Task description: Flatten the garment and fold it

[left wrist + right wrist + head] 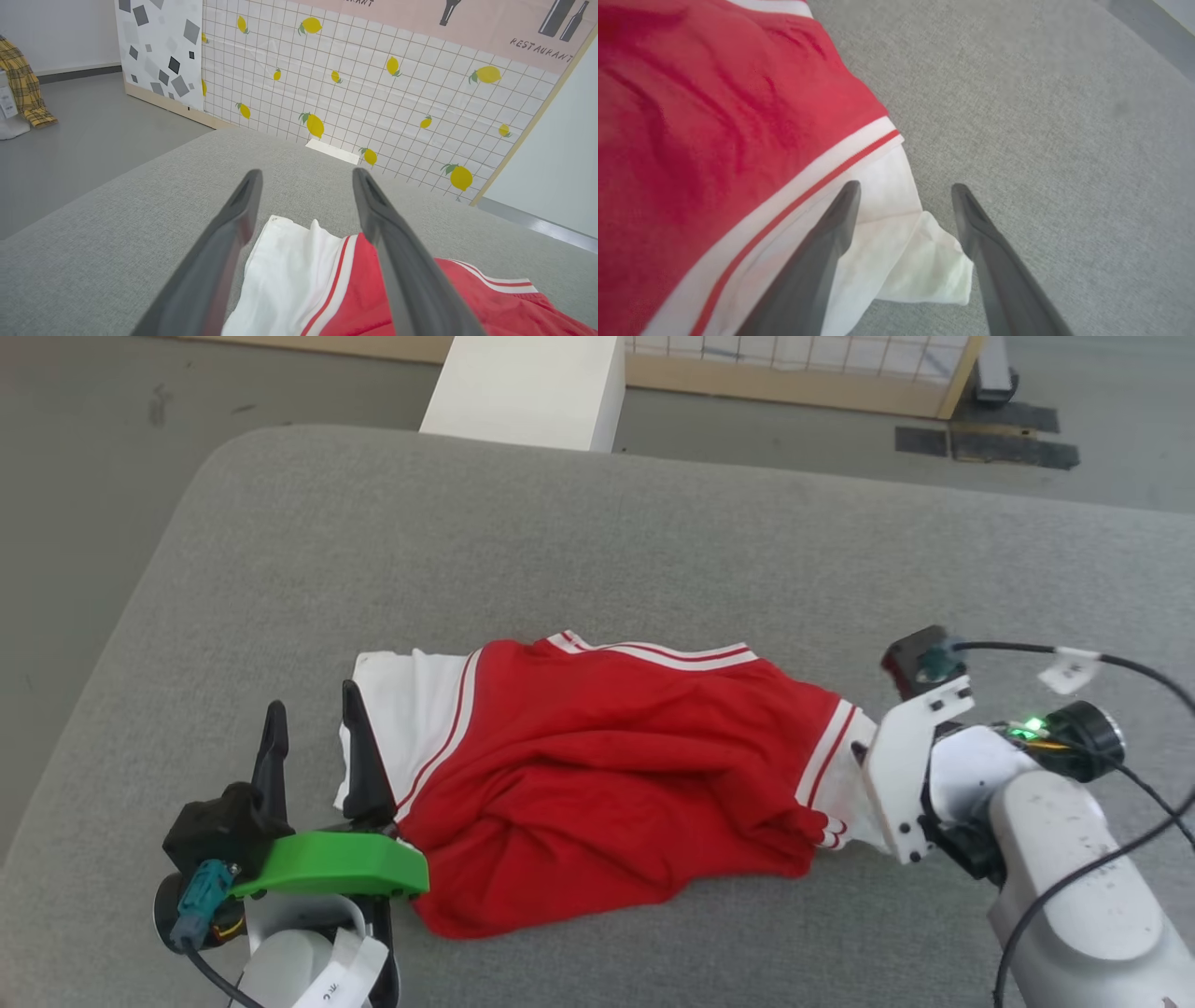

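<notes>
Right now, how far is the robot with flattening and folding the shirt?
Nothing looks done: the shirt lies bunched and wrinkled on the grey cushion. In hand: the left gripper and right gripper, both open, are each at a white sleeve. Left: flattening and every fold.

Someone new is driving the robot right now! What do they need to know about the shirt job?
Left end effector: open, holding nothing, poised at one white sleeve.
Right end effector: open, holding nothing, poised at the other white sleeve.
Garment: crumpled and wrinkled on the grey cushion.
Done: nothing yet.
Left: flatten it, then fold it.
</notes>
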You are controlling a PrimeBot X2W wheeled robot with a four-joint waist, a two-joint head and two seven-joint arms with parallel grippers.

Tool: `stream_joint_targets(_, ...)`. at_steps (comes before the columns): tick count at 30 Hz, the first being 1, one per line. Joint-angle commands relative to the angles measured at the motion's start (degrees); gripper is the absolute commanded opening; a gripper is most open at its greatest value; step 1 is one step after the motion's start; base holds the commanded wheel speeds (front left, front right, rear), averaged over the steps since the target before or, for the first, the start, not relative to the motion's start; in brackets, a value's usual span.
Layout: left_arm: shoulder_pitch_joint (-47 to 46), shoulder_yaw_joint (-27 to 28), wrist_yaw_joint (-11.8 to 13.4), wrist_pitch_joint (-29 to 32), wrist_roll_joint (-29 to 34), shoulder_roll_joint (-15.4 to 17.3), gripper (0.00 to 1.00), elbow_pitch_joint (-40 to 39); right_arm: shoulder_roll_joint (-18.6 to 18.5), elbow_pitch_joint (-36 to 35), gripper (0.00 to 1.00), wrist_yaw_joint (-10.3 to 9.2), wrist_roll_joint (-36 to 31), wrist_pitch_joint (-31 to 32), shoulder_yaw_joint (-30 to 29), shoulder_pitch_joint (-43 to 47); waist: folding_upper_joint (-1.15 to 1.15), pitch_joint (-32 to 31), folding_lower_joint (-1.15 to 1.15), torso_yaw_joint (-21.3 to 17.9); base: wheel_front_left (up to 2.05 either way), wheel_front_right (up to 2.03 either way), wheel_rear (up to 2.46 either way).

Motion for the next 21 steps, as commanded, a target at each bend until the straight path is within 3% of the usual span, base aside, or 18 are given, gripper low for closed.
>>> stream_joint_targets(1, 0.6, 0.7, -0.6, -0.2, 1.0, -0.4, 1.00, 0.0, -0.7, 2.0, 1.00, -0.09, -0.6, 0.5, 1.8, -1.0, 0.00, 1.6, 0.00, 1.4, 0.00, 0.00, 0.00)
stream_joint_targets(7, 0.4, 2.1, -1.8, -0.2, 1.8, -1.5, 1.00, 0.5, -3.1, 7.9, 1.00, -0.09, 2.5, 4.7, 8.6, -2.1, 0.00, 2.3, 0.00, 2.2, 0.00, 0.00, 0.00)
stream_joint_targets(8, 0.4, 2.3, -2.0, -0.2, 1.9, -1.6, 1.00, 0.7, -3.5, 8.1, 0.65, -0.09, 3.5, 5.3, 8.8, -2.3, 0.00, 2.2, 0.00, 2.1, 0.00, 0.00, 0.00)
stream_joint_targets(9, 0.4, 2.5, -2.2, -0.2, 2.0, -1.7, 1.00, 0.8, -4.2, 7.9, 0.20, -0.09, 4.6, 5.6, 9.2, -2.5, 0.00, 2.1, 0.00, 2.1, 0.00, 0.00, 0.00)
stream_joint_targets(10, 0.4, 2.7, -2.3, -0.2, 2.0, -1.8, 1.00, 0.9, -4.8, 7.6, 0.00, -0.09, 5.6, 5.4, 9.1, -2.8, 0.00, 2.0, 0.00, 2.0, 0.00, 0.00, 0.00)
stream_joint_targets(15, 0.4, 3.4, -2.7, -0.2, 2.1, -2.0, 1.00, 1.1, -9.9, 6.0, 0.00, -0.09, 8.5, 4.2, 4.7, -4.7, 0.00, 1.5, 0.00, 1.5, 0.00, 0.00, 0.00)
stream_joint_targets(21, -0.4, 3.1, -3.7, -0.2, 2.6, -2.0, 1.00, 2.3, -15.0, 7.7, 0.00, -0.09, 5.4, 1.1, -3.5, -8.0, 0.00, 1.7, 0.00, 1.2, 0.00, 0.00, 0.00)
